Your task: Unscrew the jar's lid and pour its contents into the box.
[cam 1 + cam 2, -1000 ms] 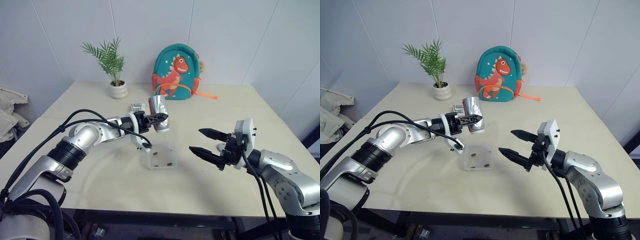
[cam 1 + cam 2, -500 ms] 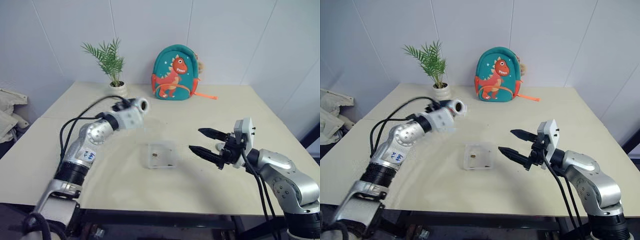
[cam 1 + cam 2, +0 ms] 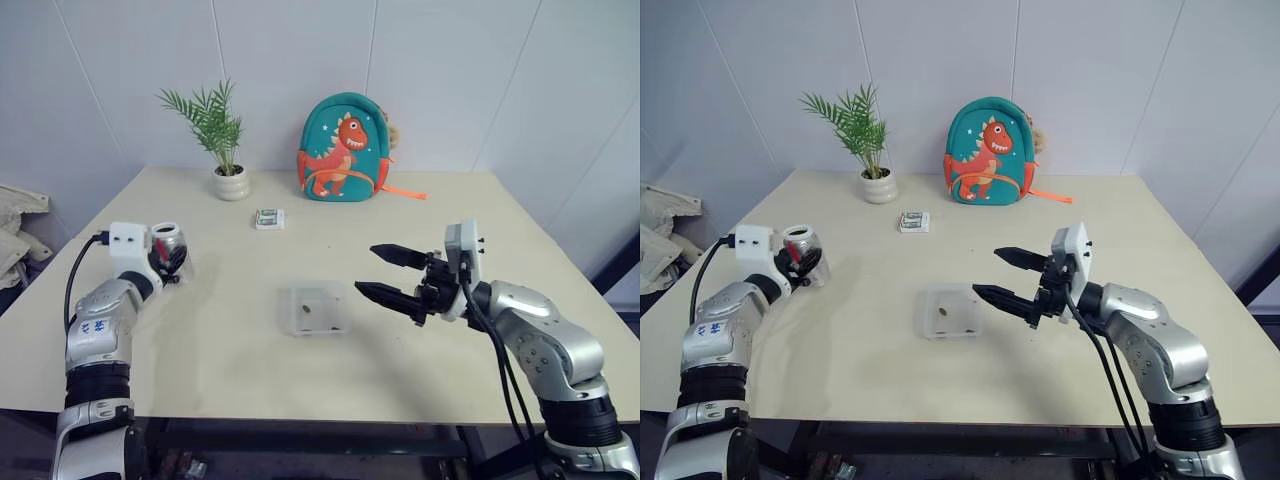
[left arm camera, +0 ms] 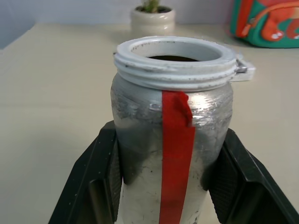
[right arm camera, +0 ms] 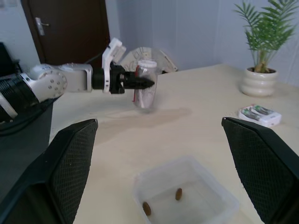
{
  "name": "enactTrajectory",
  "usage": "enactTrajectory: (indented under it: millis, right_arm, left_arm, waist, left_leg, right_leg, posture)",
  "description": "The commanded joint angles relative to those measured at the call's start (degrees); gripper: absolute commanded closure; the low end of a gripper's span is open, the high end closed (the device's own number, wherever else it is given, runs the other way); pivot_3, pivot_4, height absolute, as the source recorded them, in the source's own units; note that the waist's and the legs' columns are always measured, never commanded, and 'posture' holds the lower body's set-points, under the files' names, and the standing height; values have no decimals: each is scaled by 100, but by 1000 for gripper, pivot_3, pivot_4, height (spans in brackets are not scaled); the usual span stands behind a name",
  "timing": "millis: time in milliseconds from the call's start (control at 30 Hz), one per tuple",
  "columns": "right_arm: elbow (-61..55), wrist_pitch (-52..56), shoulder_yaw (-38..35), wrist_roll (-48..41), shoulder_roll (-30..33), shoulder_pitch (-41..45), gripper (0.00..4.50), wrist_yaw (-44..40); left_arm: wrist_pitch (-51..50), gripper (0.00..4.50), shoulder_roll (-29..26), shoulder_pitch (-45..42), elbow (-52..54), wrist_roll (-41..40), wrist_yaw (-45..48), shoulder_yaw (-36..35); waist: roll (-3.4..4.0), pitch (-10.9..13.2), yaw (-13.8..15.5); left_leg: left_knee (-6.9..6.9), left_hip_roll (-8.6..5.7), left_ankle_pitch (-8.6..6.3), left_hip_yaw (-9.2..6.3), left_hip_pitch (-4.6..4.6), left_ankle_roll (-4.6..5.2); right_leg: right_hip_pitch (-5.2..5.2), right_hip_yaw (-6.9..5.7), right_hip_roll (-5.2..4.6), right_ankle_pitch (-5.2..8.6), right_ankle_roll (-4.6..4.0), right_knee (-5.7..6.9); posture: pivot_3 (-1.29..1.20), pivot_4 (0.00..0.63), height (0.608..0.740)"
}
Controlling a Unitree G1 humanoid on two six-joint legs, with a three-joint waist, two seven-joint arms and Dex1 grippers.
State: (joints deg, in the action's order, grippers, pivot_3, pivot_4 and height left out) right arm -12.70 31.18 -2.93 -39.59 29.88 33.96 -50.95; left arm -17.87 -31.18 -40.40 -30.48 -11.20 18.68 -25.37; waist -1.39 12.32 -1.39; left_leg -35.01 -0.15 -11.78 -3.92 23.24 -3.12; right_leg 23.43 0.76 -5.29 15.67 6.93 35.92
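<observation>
The silvery jar (image 4: pixel 173 140), with a red strip down its side, stands upright with its white threaded mouth open. My left gripper (image 3: pixel 172 262) is shut on its body at the table's left side, low over the tabletop. The clear box (image 3: pixel 312 308) sits mid-table with a few brown contents (image 5: pixel 178 193) inside. Just right of the box, my right gripper (image 3: pixel 365 269) hangs open above the table, empty and pointing toward the box. The lid is out of view.
At the back of the table are a white plant pot (image 3: pixel 231 182) and a teal dinosaur backpack (image 3: pixel 344 148). A small white-and-green packet (image 3: pixel 269 218) lies in front of them. Bare tabletop lies between the jar and the box.
My left arm swung the jar from above the box out to the table's left side, where it now stands upright. My right gripper moved slightly left toward the box, still open.
</observation>
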Motion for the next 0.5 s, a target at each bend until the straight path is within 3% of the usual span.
enactTrajectory:
  millis: [33,200,467,500]
  right_arm:
    - [17,-191,52,37,-161,284,11,-50]
    - [137,-304,206,165,-319,457,11,-167]
    - [239,-348,283,321,-157,580,11,-540]
    - [271,-357,267,331,-138,603,0,-571]
  left_arm:
    - [876,2436,-215,-11,-576,5,-145,-150]
    - [1930,2436,-169,51,-1259,-240,0,-326]
    - [2402,2436,-239,131,-1975,-300,-90,-310]
    - [2425,1751,-245,188,-1976,-342,-60,-332]
  waist:
    - [0,0,-1]
    - [-4,-2,-1]
    - [-4,-3,-15]
    - [-4,-3,-21]
  left_leg:
    - [1,0,0,0,1,0]
    - [6,0,0,0,3,0]
    - [6,0,-1,1,0,0]
    - [7,0,-1,1,-1,0]
  right_leg:
    - [1,0,0,0,-1,0]
    - [2,-2,-1,-2,-1,-4]
    - [2,-3,-1,-3,-1,-3]
    - [1,-3,-1,-3,-1,-3]
  posture:
    - [0,150,740]
    - [0,150,740]
    - [0,150,740]
    - [0,150,740]
